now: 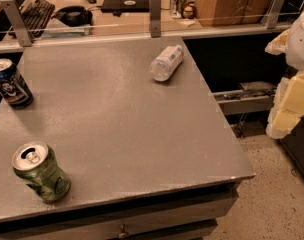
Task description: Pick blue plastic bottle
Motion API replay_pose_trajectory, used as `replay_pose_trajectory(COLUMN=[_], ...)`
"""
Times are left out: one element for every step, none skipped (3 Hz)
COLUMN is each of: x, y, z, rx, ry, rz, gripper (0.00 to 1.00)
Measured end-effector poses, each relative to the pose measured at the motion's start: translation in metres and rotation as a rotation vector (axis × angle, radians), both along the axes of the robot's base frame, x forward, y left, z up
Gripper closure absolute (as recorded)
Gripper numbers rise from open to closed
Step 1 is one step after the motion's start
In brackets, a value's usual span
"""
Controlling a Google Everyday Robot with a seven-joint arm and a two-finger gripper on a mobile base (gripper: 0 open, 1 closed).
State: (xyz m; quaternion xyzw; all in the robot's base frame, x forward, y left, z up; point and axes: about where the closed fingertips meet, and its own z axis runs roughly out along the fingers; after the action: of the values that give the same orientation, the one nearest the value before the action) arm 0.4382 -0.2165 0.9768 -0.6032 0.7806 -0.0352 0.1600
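The blue plastic bottle [166, 63] is a small clear bottle with a whitish label. It lies on its side on the far right part of the grey table [127, 129], cap end pointing to the back right. My gripper [288, 101] shows as pale, yellowish parts at the right edge of the view. It hangs beyond the table's right edge, well to the right of the bottle and not touching it.
A dark blue drink can [9, 82] stands at the table's left edge. A green drink can [40, 171] stands at the front left. A glass rail with metal posts [155, 14] runs behind the table, with a desk and keyboard [37, 11] beyond.
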Motion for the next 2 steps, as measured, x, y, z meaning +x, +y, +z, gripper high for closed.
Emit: replay_pose_trajectory(x=[0.000, 0.030], y=[0.000, 0.017], z=[0.000, -0.008], rx=[0.000, 0.040], ry=[0.000, -0.036], rz=[0.000, 0.075], gripper=[0.00, 0.00])
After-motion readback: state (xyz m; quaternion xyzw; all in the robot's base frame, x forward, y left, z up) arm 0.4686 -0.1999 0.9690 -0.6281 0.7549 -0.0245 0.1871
